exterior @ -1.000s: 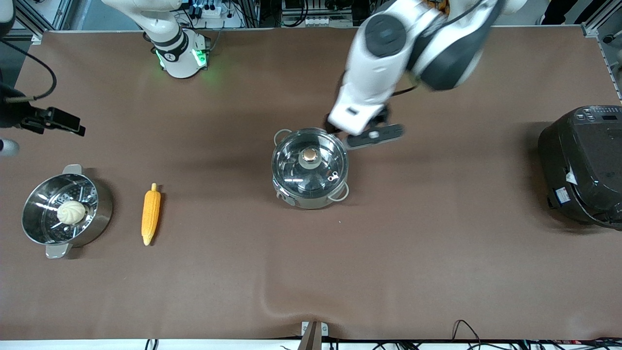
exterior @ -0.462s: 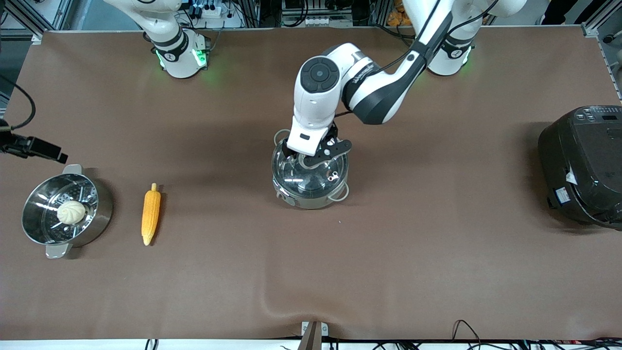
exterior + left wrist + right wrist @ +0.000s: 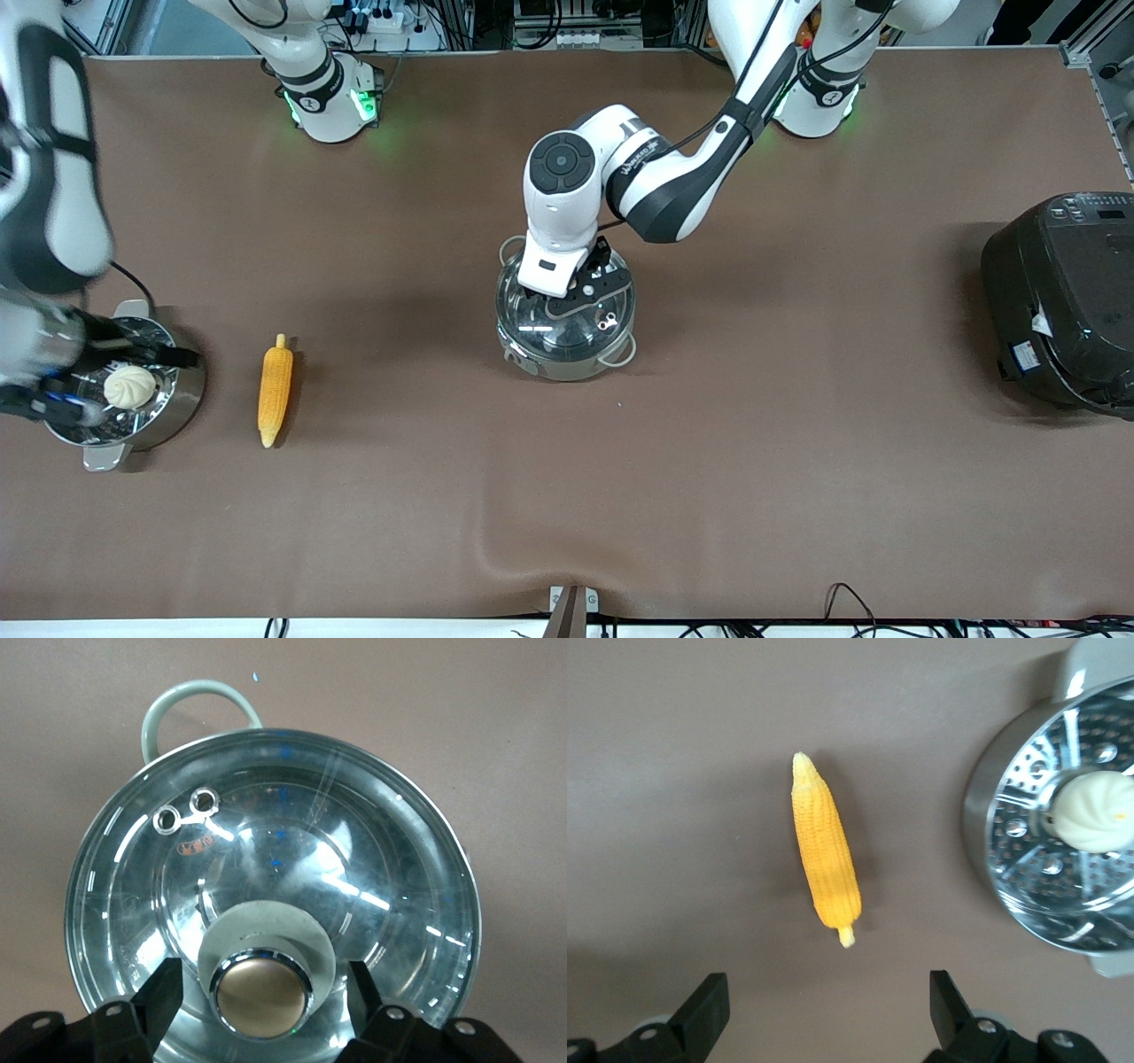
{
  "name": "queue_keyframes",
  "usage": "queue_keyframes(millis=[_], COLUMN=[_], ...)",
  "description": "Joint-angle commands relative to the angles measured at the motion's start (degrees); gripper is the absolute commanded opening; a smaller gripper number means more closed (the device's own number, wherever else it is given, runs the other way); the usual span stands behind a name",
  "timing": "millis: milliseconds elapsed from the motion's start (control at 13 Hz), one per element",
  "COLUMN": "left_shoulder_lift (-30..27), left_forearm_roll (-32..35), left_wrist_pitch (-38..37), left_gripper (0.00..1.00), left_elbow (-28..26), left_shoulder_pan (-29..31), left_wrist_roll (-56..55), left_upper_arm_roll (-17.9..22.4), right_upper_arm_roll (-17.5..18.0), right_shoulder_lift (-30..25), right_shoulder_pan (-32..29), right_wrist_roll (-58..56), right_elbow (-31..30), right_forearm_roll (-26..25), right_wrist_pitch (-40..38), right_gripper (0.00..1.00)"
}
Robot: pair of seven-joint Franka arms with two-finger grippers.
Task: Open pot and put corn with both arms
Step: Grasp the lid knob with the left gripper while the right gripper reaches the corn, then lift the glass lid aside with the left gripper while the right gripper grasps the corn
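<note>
The steel pot (image 3: pixel 567 359) stands mid-table with its glass lid (image 3: pixel 534 321) on. My left gripper (image 3: pixel 574 299) is open, low over the lid. In the left wrist view its fingers (image 3: pixel 165 990) stand either side of the copper knob (image 3: pixel 263 996), with gaps on both sides; the lid (image 3: pixel 283 842) fills that view. The corn (image 3: pixel 275 395) lies on the table toward the right arm's end. My right gripper (image 3: pixel 113 383) is blurred, up in the air over the steamer pot. In the right wrist view it (image 3: pixel 826 1010) is open and empty, short of the corn (image 3: pixel 824 850).
A steel steamer pot (image 3: pixel 182 390) with a white bun (image 3: pixel 130 387) in it stands beside the corn; it also shows in the right wrist view (image 3: pixel 983 815). A big black rice cooker (image 3: pixel 1059 301) sits at the left arm's end.
My left arm swung in over the pot and lowered its open gripper around the lid knob. My right arm moved from the table's edge to over the steamer pot.
</note>
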Motion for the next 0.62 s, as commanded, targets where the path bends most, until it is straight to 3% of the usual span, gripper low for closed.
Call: queue_keyframes(millis=[0, 154, 385, 538], left_shoulder_lift=[0.52, 0.86, 1.39, 1.13], left_forearm_roll=[1.86, 1.77, 1.68, 1.59], left_wrist_pitch=[-0.72, -0.81, -0.90, -0.98], left_gripper=[0.83, 0.77, 0.60, 0.39], left_elbow=[1.20, 1.02, 1.02, 1.02], left_shoulder_pan=[-1.14, -1.50, -2.20, -1.94], left_wrist_roll=[-1.20, -1.20, -1.38, -1.20], left_upper_arm_roll=[0.68, 0.68, 0.59, 0.59], right_upper_arm_roll=[0.20, 0.20, 0.20, 0.20], right_shoulder_lift=[1.80, 1.45, 2.41, 2.85], right_shoulder_pan=[2.38, 2.47, 2.56, 2.65], right_wrist_roll=[2.06, 1.97, 1.97, 1.97], right_elbow=[-3.12, -11.74, -14.67, -17.56], right_forearm_roll=[-0.42, -0.51, -3.14, -3.76], right_wrist_pitch=[5.79, 17.92, 22.26, 27.00], right_gripper=[1.00, 1.00, 1.00, 1.00])
